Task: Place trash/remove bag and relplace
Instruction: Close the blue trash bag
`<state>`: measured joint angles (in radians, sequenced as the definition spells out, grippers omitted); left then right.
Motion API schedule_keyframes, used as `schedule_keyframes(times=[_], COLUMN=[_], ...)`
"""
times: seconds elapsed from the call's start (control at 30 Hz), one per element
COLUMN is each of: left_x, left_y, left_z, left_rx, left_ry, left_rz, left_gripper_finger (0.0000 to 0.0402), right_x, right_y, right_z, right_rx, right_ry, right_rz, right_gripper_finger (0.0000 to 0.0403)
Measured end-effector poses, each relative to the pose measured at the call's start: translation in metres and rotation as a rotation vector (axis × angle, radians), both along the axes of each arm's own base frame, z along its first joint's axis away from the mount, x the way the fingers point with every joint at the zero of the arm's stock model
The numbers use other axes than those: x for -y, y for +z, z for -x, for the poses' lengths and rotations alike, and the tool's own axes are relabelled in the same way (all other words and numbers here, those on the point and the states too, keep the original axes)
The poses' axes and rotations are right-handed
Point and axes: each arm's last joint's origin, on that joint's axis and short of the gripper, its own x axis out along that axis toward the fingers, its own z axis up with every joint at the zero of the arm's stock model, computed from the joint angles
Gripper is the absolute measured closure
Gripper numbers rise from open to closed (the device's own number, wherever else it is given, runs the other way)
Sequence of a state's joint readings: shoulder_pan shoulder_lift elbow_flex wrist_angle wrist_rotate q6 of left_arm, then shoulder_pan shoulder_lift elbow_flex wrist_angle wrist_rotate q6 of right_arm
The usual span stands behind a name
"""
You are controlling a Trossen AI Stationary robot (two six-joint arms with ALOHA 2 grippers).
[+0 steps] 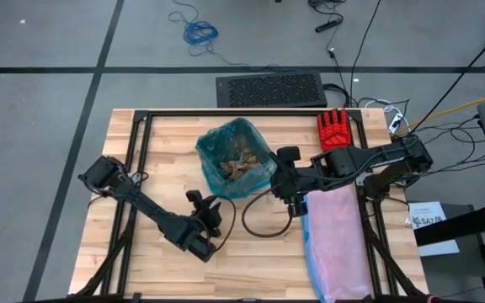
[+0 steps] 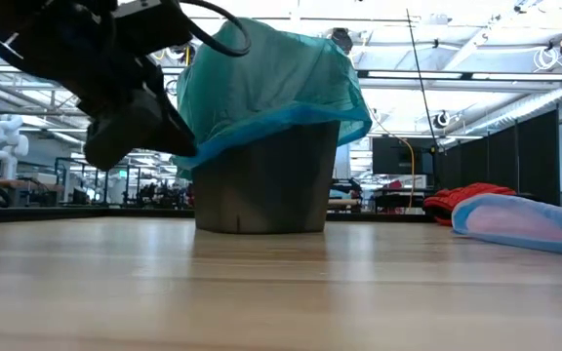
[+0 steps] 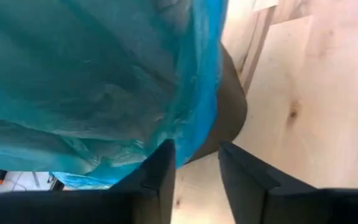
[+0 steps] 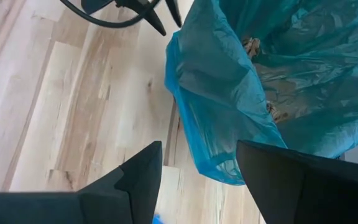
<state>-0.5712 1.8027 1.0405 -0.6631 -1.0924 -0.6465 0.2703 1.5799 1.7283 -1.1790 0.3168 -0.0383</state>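
Flanking the lined bin, 2 claws stood open and empty.
The bag (image 1: 236,160) draped the dark bin (image 2: 266,175) mid-desk (image 1: 158,135), trash (image 1: 238,162) inside; left claw (image 1: 202,202) and right claw (image 1: 286,175) gaped just beside its rim.

teal bag (image 1: 236,158), trash (image 1: 237,164) inside, hands flanking

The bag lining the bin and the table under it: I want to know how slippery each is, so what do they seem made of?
The bag looks like thin translucent teal plastic film: it wrinkles, drapes over the bin's rim and shines faintly. The table looks like pale wood with a smooth finish: grain lines, plank seams and a knot show in the left wrist view.
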Motion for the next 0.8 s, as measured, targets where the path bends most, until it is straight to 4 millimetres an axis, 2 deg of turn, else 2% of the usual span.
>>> schedule_keyframes(times=[0.17, 0.4, 0.53, 0.67, 0.8], left_x=[-0.010, -0.028, -0.030, -0.023, -0.013], left_y=[-0.001, -0.003, -0.003, 0.000, 0.013], left_z=[-0.005, -0.013, -0.014, -0.011, -0.008], left_rx=[-0.008, -0.012, -0.024, -0.059, -0.105], left_ry=[0.036, 0.123, 0.123, 0.082, 0.059], left_rz=[0.020, 0.141, 0.133, 0.111, 0.081], left_gripper_finger=[0.0246, 0.0248, 0.0296, 0.0383, 0.0398], right_x=[0.000, 0.000, 0.000, 0.000, 0.004], right_y=[0.000, 0.000, 0.000, 0.000, -0.001], right_z=[0.000, 0.000, 0.000, 0.000, 0.003], right_rx=[0.000, -0.001, -0.001, -0.006, -0.017], right_ry=[0.000, 0.000, 0.000, -0.002, -0.054], right_rz=[0.000, -0.001, -0.001, 0.004, 0.104], right_gripper_finger=[0.0204, 0.0204, 0.0204, 0.0204, 0.0206])
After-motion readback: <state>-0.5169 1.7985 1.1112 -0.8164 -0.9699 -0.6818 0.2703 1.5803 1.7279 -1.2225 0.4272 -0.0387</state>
